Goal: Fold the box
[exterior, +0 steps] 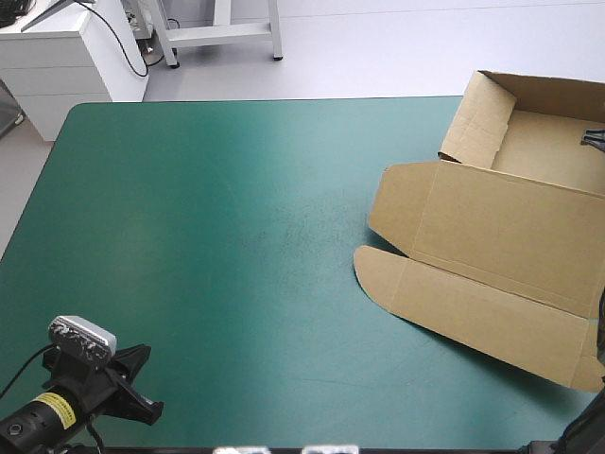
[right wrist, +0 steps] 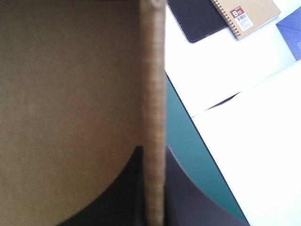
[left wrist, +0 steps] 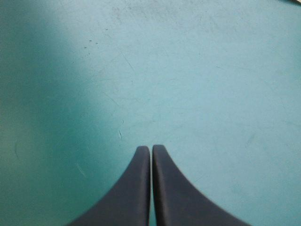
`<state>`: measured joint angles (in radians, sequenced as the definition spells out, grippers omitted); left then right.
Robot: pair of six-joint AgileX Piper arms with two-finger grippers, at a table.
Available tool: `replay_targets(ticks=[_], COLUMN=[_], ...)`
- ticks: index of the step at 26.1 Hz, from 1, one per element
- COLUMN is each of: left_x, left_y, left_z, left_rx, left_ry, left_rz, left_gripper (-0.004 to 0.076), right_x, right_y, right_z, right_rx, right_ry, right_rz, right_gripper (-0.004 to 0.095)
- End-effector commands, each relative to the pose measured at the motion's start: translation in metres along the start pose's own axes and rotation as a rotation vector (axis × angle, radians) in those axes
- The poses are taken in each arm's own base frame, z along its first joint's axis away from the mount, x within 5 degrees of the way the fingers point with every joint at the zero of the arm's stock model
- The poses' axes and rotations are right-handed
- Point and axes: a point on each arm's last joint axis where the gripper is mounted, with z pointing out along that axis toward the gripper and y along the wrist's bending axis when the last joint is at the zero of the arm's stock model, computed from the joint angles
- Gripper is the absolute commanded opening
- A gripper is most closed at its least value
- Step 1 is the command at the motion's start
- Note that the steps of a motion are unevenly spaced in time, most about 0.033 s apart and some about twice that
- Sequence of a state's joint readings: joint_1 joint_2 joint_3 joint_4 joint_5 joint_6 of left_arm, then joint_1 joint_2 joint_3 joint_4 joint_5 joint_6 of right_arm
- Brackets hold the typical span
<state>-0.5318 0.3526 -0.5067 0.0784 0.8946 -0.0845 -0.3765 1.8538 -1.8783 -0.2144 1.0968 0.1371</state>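
Brown cardboard box [exterior: 501,236], some walls up and its lid flat, sits at the teal-green bench's [exterior: 189,236] far right corner, just inside the far edge. The right end effector [right wrist: 153,150] pinches one wall. A hard pull could tip the box off. The left end effector [left wrist: 151,148] is clenched on nothing by the near left corner, with lots of bare bench between.

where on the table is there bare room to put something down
Bare: the whole left and middle of the teal-green table, from the far edge to the left claw at the near left corner, bordered on the right by the brown box. Crowded: the right side, where the box lies open, the right claw shut on its wall.
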Motion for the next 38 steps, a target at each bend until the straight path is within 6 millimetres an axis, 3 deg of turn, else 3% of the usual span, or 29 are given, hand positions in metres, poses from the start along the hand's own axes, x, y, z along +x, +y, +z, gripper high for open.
replay_targets(ticks=[1, 6, 9, 12, 16, 19, 23, 25, 28, 29, 30, 32, 35, 38], left_x=[-0.014, -0.015, -0.015, -0.015, -0.015, -0.015, -0.015, -0.015, -0.015, -0.015, -0.015, -0.015, -0.014, -0.009], left_y=[0.0, 0.001, 0.002, 0.002, 0.002, 0.002, 0.002, 0.002, 0.002, 0.002, 0.002, 0.002, 0.002, 0.002], left_z=[-0.004, -0.004, -0.004, -0.004, -0.004, -0.004, -0.004, -0.004, -0.004, -0.004, -0.004, -0.004, -0.004, -0.004], left_rx=[0.003, -0.009, -0.018, -0.018, -0.018, -0.018, -0.018, -0.018, -0.018, -0.018, -0.018, -0.02, -0.021, -0.022], left_ry=[-0.096, -0.111, -0.112, -0.109, -0.109, -0.109, -0.111, -0.109, -0.109, -0.109, -0.109, -0.11, -0.1, -0.044], left_rz=[-0.001, 0.011, 0.018, 0.018, 0.018, 0.018, 0.018, 0.018, 0.018, 0.018, 0.018, 0.02, 0.02, 0.015], left_gripper=[-0.0008, -0.0008, -0.0008, -0.0008, -0.0008, -0.0008, -0.0008, -0.0008, -0.0008, -0.0008, -0.0008, -0.0008, -0.0008, -0.0008], right_x=[-0.01, -0.008, -0.007, -0.008, -0.016, -0.022, -0.027, -0.027, -0.021, -0.011, -0.006, 0.017, 0.071, 0.126], right_y=[-0.01, -0.003, 0.002, 0.002, 0.0, -0.003, -0.003, -0.001, 0.011, 0.025, 0.033, 0.063, 0.108, 0.119], right_z=[-0.008, 0.023, 0.035, 0.036, 0.024, 0.005, -0.024, -0.041, -0.07, -0.087, -0.093, -0.115, -0.151, -0.186], right_rx=[-0.01, -0.023, -0.06, -0.056, -0.052, -0.053, -0.097, -0.153, -0.239, -0.294, -0.317, -0.377, -0.461, -0.564], right_ry=[-0.084, -0.028, -0.018, -0.027, -0.045, -0.027, -0.026, -0.058, -0.099, -0.111, -0.12, -0.155, -0.235, -0.409], right_rz=[-0.007, -0.033, -0.036, -0.056, -0.071, -0.065, -0.081, -0.077, -0.101, -0.154, -0.176, -0.269, -0.457, -0.565], right_gripper=[-0.0021, -0.0006, 0.009, 0.0269, 0.0582, 0.0673, 0.0656, 0.0569, 0.0268, 0.0021, -0.0015, -0.0002, -0.0002, -0.0002])
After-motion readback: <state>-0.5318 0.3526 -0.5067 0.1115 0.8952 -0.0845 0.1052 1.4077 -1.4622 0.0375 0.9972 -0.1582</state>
